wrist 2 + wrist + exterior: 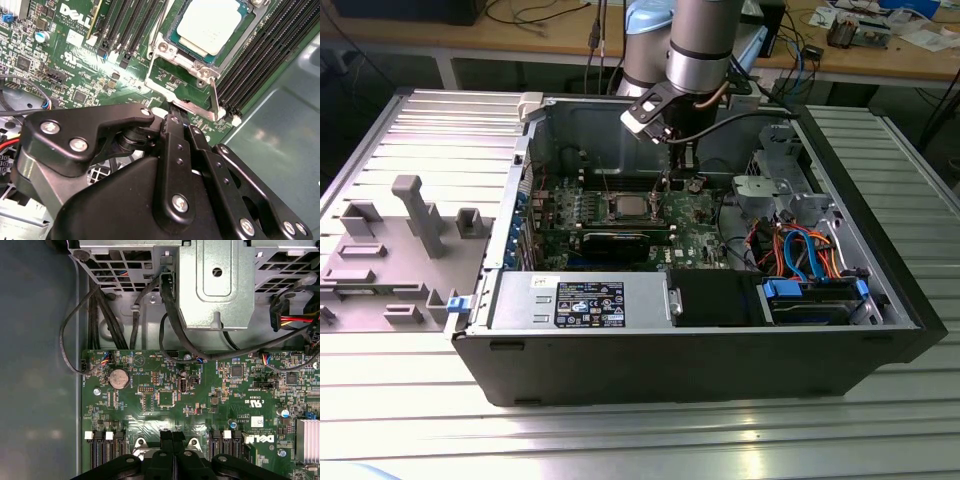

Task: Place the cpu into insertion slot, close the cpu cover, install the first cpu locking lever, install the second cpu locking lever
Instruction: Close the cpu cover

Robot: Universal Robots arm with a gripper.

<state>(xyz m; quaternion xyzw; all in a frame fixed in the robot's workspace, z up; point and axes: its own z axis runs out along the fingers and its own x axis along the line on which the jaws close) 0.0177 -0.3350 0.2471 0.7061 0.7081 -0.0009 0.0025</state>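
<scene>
The cpu (210, 27) lies flat in the insertion slot (170, 34) on the green motherboard, silver top up; it also shows in the exterior view (625, 207). The cpu cover (181, 56) is swung open beside the socket, and green board shows through its window. A thin metal lever (215, 97) stands raised at the cover's side. My gripper (172, 117) is shut, with its black fingertips (166, 439) pressed together right at the cover's outer edge, between the cover's two silver corners. From outside the case, the gripper (677, 160) hangs just to the right of the socket.
Long black memory slots (260, 55) flank the socket on both sides. A metal drive cage (215, 285) and black cables (100, 310) lie past the board's edge. The power supply (580, 300) fills the case front. A grey fixture tray (390, 250) sits at the exterior view's left.
</scene>
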